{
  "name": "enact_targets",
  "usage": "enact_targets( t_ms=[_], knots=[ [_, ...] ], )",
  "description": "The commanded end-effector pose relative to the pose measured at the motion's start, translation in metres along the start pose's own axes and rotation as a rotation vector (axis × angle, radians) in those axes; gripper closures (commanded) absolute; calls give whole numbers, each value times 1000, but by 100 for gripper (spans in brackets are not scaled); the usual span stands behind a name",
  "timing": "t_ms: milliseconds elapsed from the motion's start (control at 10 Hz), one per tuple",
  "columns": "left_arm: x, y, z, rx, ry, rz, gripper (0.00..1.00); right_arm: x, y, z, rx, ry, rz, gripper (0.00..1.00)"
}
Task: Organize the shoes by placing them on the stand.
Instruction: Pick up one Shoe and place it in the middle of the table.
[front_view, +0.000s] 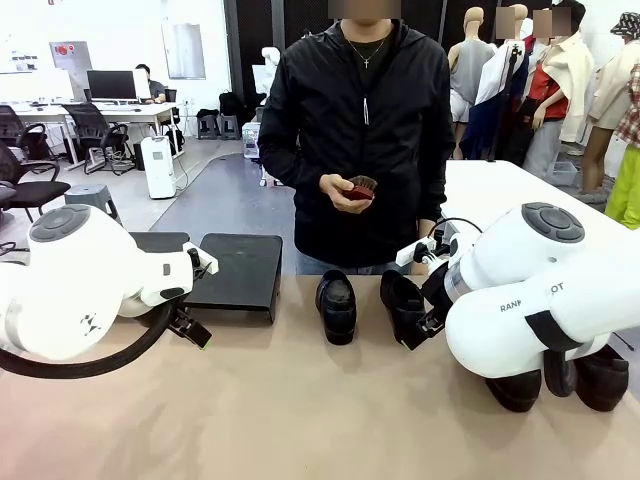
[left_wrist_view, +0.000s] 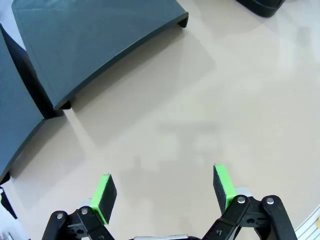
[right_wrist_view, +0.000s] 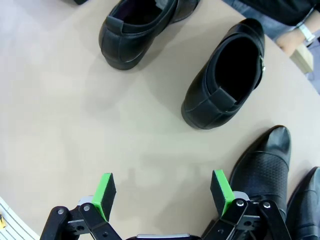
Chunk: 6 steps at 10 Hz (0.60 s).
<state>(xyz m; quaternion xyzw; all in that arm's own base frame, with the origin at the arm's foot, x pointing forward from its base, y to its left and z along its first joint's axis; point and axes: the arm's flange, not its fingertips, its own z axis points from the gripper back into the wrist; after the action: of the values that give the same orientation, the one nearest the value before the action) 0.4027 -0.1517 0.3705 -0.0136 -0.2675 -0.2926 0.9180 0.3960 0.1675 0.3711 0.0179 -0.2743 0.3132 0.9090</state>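
We're at the first pick, both jaws open and empty; next, right jaws straddle the right loafer (right_wrist_view: 225, 75), bound for the stand (front_view: 240, 270).

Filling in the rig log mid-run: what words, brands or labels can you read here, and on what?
"RANK" then "OT", the letters between them not legible: on the right arm.
Small dark emblem, no letters legible: on the left arm.
Wall poster far behind: too blurred to read.
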Motion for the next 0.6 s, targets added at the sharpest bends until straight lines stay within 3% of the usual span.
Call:
enact_targets(
  t_ms=[0, 100, 200, 400, 500],
  knots=[
    [0, 0, 0, 0, 0, 0, 0, 0, 0, 0, 0, 0, 0, 0],
    [1, -6, 36, -10, 62, -27, 0, 1, 2, 41, 60, 36, 18, 0],
    [-1, -6, 74, 1, 79, 96, 0, 6, 10, 80, 47, 27, -112, 0],
    [-17, -6, 147, -124, 4, 166, 0, -12, -3, 164, 132, -16, -192, 0],
    [-34, 1, 188, -262, -53, 157, 0, -29, -10, 199, 155, -47, -229, 0]
  ],
)
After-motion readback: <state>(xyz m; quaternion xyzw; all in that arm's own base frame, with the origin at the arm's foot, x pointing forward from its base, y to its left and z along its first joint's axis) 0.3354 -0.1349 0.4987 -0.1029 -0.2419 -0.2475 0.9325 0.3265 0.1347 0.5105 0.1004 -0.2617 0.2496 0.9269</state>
